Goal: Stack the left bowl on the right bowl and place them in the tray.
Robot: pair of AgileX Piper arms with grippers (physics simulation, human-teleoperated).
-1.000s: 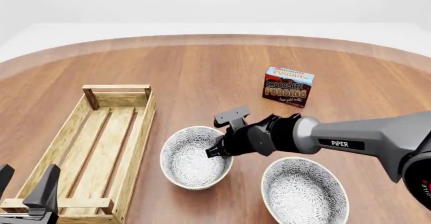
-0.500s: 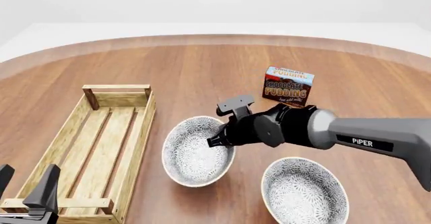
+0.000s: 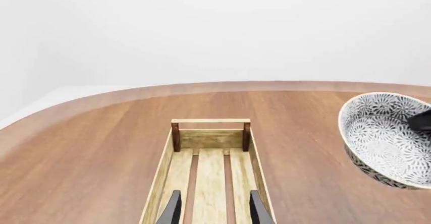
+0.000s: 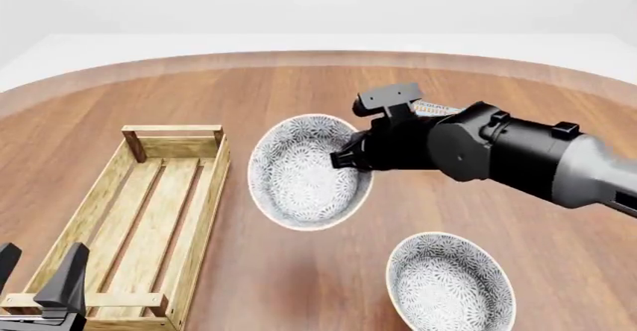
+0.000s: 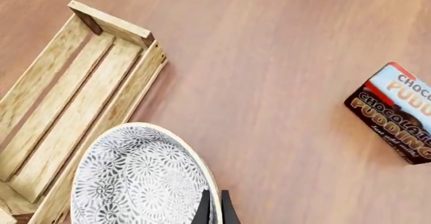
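- white walls behind, and a round brown wooden table [image 4: 298, 85] carrying everything in play.
- right hand [image 4: 344, 159] is pinched shut on the rim of the left bowl [image 4: 303, 171], and that bowl hangs clear of the table, tipped so its patterned inside faces the camera.
- right wrist view confirms it: the two dark fingers [image 5: 222, 211] sit close together over the bowl's edge, one inside, one outside.
- now the relation that matters: the right bowl [image 4: 450, 282] sits upright on the table, nearer the robot and off to the right of the carried bowl, well apart from it.
- so my read is that the carrying hand has to travel back toward the robot and rightward, level the bowl out, then lower it mouth-up into the other.
- the right arm is clearly the nearer one for that; it already spans the gap.
- tray [image 4: 149, 219] lies on the left, long axis running away from the robot, nothing inside it.
- left hand [image 4: 40, 290] hovers over the tray's near end, fingers [image 3: 171, 209] spread apart, holding nothing.
- chocolate pudding box [image 5: 397, 113] stands beyond the arm, mostly hidden in the front view, out of the likely path.
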